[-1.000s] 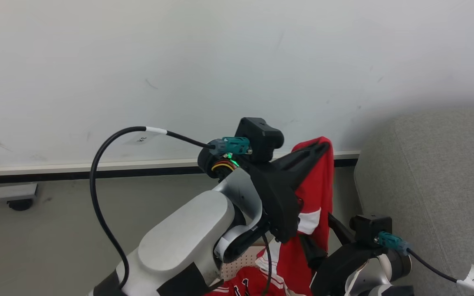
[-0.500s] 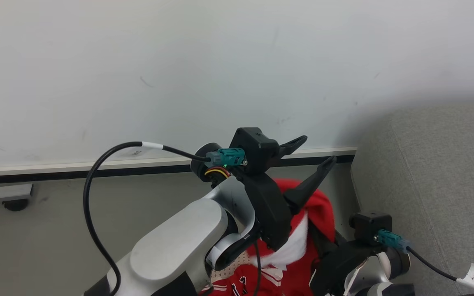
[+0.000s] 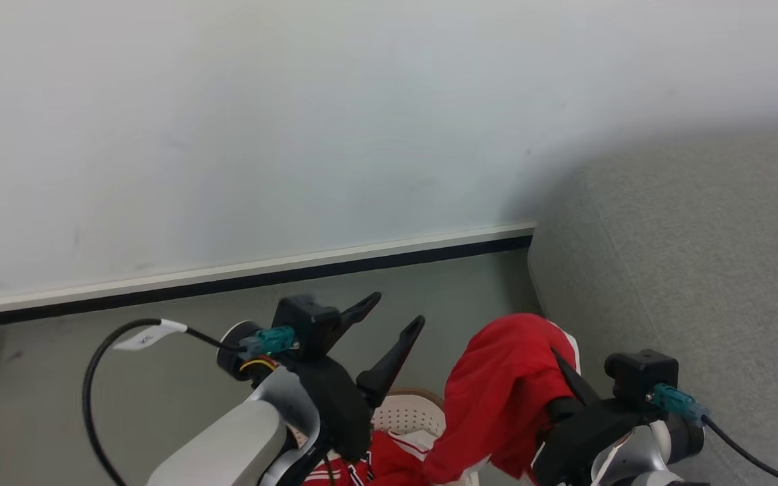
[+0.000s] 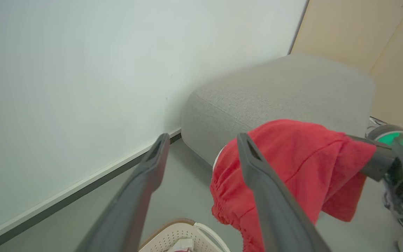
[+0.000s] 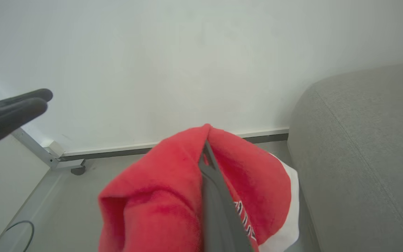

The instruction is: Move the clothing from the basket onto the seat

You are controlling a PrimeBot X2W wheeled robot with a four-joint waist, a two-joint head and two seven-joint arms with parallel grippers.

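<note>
the grey sofa seat [image 3: 686,270] stands at the right, by the wall. a red garment [image 3: 504,391] hangs just beside its edge, higher than the cream laundry basket [image 3: 408,413], pinched in the closed right gripper [image 5: 206,150]. the left gripper [image 3: 397,309] is empty, fingers spread apart.

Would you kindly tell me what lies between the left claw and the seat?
In the head view, the red garment, gripped by the right claw, hangs between the left claw and the seat.
</note>
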